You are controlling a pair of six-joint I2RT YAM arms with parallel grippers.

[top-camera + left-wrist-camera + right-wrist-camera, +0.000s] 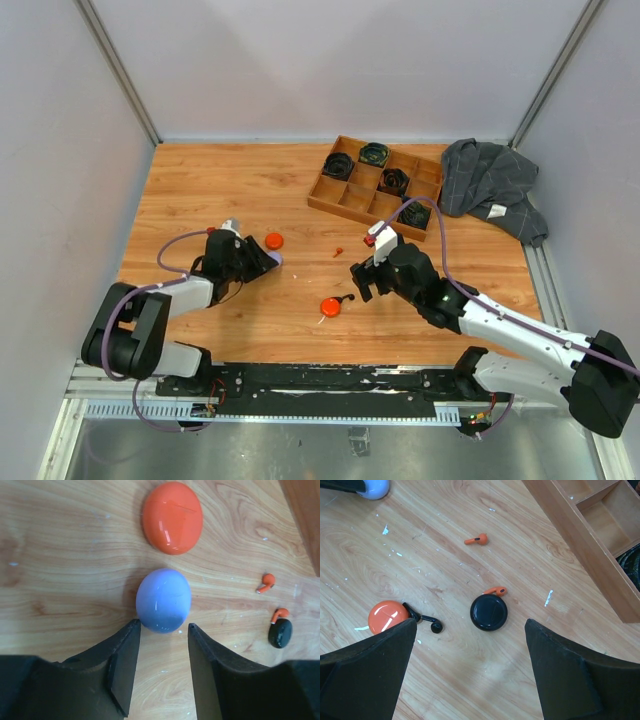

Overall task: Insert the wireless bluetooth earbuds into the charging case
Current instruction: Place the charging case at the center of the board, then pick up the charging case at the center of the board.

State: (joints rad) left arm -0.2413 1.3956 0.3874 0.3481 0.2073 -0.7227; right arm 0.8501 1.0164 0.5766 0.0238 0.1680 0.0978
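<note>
Left wrist view: my left gripper point(162, 645) has its jaws parted and unclamped, with the shut lilac case point(163, 600) right at its tips, probably so I can steady it for loading. My right gripper point(470, 645) is spread wide and empty over the black case point(489, 612), likely lining up on the loose buds. I count four cases: lilac, black, one orange case point(172, 517) and a second orange case point(387, 616). Two orange earbuds point(476, 540) lie loose, one touching the black case, and a black bud point(422, 619) may be one or two; none is seated.
</note>
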